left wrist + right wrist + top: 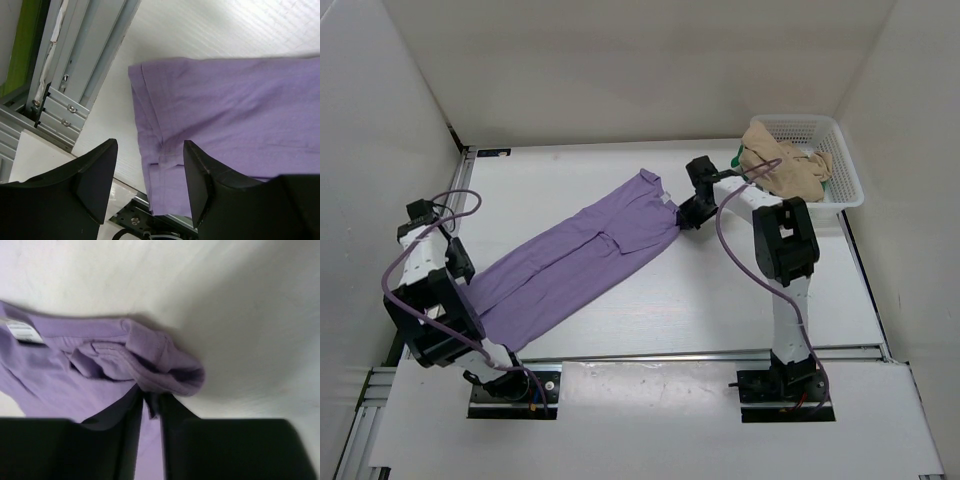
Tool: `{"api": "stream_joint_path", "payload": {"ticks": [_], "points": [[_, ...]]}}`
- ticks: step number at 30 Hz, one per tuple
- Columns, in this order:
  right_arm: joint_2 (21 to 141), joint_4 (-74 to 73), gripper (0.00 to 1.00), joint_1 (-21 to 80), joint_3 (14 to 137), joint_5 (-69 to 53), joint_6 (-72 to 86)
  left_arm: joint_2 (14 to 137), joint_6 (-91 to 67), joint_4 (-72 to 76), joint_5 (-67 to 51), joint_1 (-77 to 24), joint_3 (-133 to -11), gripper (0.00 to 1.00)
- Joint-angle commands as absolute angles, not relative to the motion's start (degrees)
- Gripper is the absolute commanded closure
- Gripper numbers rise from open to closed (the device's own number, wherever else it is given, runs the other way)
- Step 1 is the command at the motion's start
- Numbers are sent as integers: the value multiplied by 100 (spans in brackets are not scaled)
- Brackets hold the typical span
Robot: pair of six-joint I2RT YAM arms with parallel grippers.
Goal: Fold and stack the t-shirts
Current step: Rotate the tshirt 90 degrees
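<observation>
Lower left of the overhead frame: left jaws stand wide over the hem end of the lavender t-shirt [570,265], nothing between them. The shirt lies as a long strip running diagonally across the desk [720,310]. At its upper-right end the right jaws are narrow, pinching a bunched fold near the collar. Upper right: the white mesh basket [847,160] holds the tan t-shirt [790,170], with a scrap of green beside it. Likely step: folding the first shirt. Next, probably let go of the collar end.
</observation>
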State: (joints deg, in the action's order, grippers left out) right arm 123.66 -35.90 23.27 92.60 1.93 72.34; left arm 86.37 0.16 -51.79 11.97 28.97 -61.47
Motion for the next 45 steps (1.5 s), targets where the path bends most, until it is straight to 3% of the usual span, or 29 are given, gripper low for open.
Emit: {"api": "stream_joint_path", "payload": {"ticks": [1,3,10,14,17,18,19,20,21,27,34,36,39,45], "points": [[12787,-3806,94,2416,9798,509,7313,8078,0,-4983,800,3015,-6152,33],[13033,-3806,100,2417,10446,571,7251,7964,0,-4843,694,3015,-6100,33],[14175,-2709,100,2260,12337,940,6908,8392,0,-4781,422,3015,-6591,33],[15291,-1243,89,1926,13726,195,7468,8823,0,-4842,369,3015,-7100,33],[15872,-11,52,1758,14448,88,7884,8938,0,-5000,317,2962,-7154,33],[15751,157,28,1758,14449,88,7718,8938,0,-5001,256,2962,-7154,33],[15576,271,15,1758,14136,88,7317,8860,0,-5053,203,2962,-7154,33],[15104,272,3,1758,13889,-51,7069,8720,0,-5054,124,2962,-7154,33],[14821,272,0,1758,13600,-227,6814,8614,0,-5054,123,2962,-7085,33],[12203,-1369,0,2187,10937,-186,5205,7376,0,-5106,70,2962,-6909,31],[9453,-2364,0,3539,7978,650,4605,5583,0,-5378,70,2962,-6794,19],[9116,-2364,0,3787,7447,650,4807,4944,0,-5379,70,2962,-6724,15],[8746,-2487,0,4253,6830,650,5071,4196,0,-5432,9,2962,-6565,0],[8954,-2487,0,5236,6565,186,5378,3788,0,-6283,244,2962,-6776,0]]}}
